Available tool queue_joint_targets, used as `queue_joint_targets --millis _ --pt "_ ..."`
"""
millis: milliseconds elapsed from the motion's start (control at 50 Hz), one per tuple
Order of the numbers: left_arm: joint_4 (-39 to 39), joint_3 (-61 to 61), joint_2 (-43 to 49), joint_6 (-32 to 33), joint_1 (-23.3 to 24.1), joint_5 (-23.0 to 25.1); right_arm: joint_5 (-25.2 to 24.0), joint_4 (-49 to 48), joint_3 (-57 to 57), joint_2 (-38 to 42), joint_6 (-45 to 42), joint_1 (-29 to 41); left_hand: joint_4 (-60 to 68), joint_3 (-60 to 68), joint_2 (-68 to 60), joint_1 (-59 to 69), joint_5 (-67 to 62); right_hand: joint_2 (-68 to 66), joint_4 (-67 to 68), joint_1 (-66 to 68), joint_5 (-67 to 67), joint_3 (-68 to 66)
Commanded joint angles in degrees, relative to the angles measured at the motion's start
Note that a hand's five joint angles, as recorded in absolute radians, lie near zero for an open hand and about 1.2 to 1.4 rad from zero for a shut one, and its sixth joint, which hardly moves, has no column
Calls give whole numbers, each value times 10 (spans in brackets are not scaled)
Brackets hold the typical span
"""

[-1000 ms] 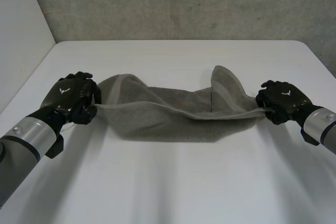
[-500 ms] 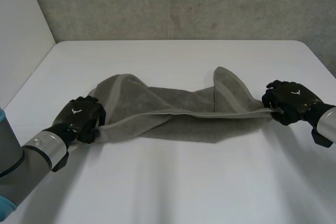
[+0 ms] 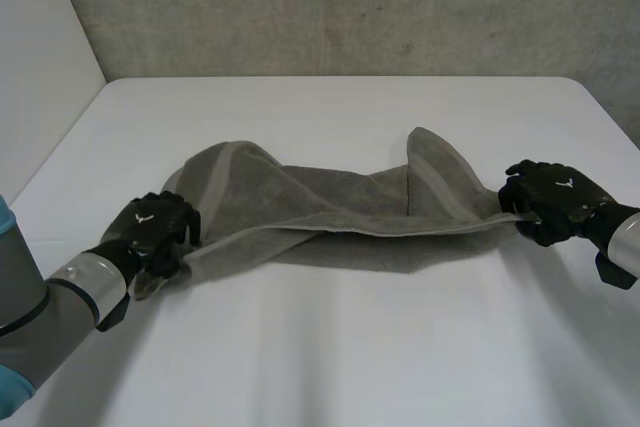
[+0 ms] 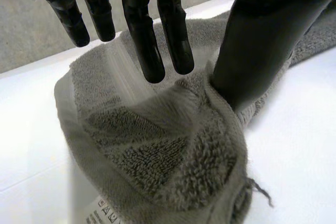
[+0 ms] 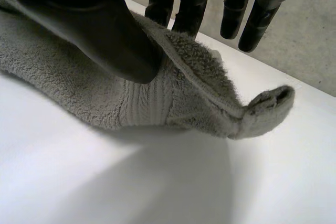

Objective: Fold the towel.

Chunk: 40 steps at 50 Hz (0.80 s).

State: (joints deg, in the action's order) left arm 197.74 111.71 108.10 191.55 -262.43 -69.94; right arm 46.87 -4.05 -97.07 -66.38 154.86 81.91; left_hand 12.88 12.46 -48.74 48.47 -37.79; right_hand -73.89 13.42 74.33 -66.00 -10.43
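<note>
Towel (image 3: 330,212) lies strung across the table (image 3: 330,347); my left hand (image 3: 155,232) has lowered its end toward the table, right hand (image 3: 550,202) barely moves (both pinch cloth, thumb to fingers), so I reckon the fold is only starting.

label (image 4: 100,217) on towel (image 4: 157,166) cut off, unreadable

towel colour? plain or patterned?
Plain grey terry towel with a woven band near its end; the right wrist view shows it best.
</note>
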Motion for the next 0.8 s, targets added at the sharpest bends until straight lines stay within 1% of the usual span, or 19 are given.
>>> queue_joint_targets --millis 20,60,200,220,240,280,340,380,460,500,520,540,560,600,620,660,680,720,800 --pt "-1 -2 10 17 -2 -2 -1 3 -2 -5 0 -13 -29 -25 -12 14 -21 -61 -34 57 -40 4" --pt "-2 -3 13 26 -1 -11 -1 4 -1 -7 0 -13 -29 -25 -52 55 -61 -61 -34 57 -40 4" --pt "-3 -7 14 35 -3 -22 0 4 0 -12 2 -16 -29 -25 -109 112 -119 -61 -34 57 -40 4" --pt "-4 -7 14 36 -5 -22 0 4 0 -12 2 -16 -29 -25 -156 159 -165 -61 -34 57 -40 4" --pt "-4 -7 14 36 -5 -22 0 5 0 -12 2 -20 -29 -25 -156 159 -166 -61 -34 57 -40 4" --pt "-13 -8 13 36 -10 -20 0 10 0 -15 2 -25 -29 -25 -312 315 -321 -61 -34 57 -40 4" --pt "-20 -8 11 36 -11 -17 -5 25 0 -24 2 -32 -29 -25 -313 315 -322 -61 -34 57 -40 4" --pt "-44 -10 4 35 -12 -15 -10 34 1 -28 1 -34 -29 -25 -313 315 -322 -61 -34 57 -40 4" --pt "-75 -11 -25 35 -12 -3 -36 70 5 -50 0 -38 -29 -25 -313 315 -322 -61 -34 57 -40 4" --pt "-103 -11 -57 34 -10 37 -46 86 7 -62 -2 -39 -29 -25 -313 315 -322 -61 -34 57 -40 4" --pt "-104 -11 -57 34 -10 38 -46 86 7 -62 -2 -39 -29 -25 -313 315 -322 -61 -34 57 -40 4" --pt "-118 -12 -71 34 -10 57 -57 105 9 -76 -7 -42 -29 -25 -313 315 -322 -61 -34 57 -40 4" --pt "-118 -12 -71 34 -10 57 -57 106 9 -76 -7 -42 -29 -25 -313 315 -322 -61 -34 57 -40 4" --pt "-147 -16 -111 34 -12 78 -76 138 14 -101 -27 -53 -29 -25 -313 315 -322 -61 -34 57 -40 4" --pt "-148 -16 -112 34 -12 78 -76 138 14 -101 -27 -53 -29 -25 -313 315 -322 -61 -34 57 -40 4" --pt "-162 -26 -146 34 -19 81 -85 160 21 -118 -52 -68 -29 -25 -313 315 -322 -61 -34 57 -40 4" --pt "-162 -26 -146 34 -19 81 -86 160 22 -118 -52 -68 -29 -25 -313 315 -322 -61 -34 57 -40 4" --pt "-168 -42 -174 34 -31 82 -93 175 37 -126 -75 -82 -29 -25 -313 315 -322 -61 -34 57 -40 4" --pt "-168 -62 -195 28 -34 82 -96 185 59 -129 -90 -92 -29 -25 -313 315 -322 -61 -34 57 -40 4"
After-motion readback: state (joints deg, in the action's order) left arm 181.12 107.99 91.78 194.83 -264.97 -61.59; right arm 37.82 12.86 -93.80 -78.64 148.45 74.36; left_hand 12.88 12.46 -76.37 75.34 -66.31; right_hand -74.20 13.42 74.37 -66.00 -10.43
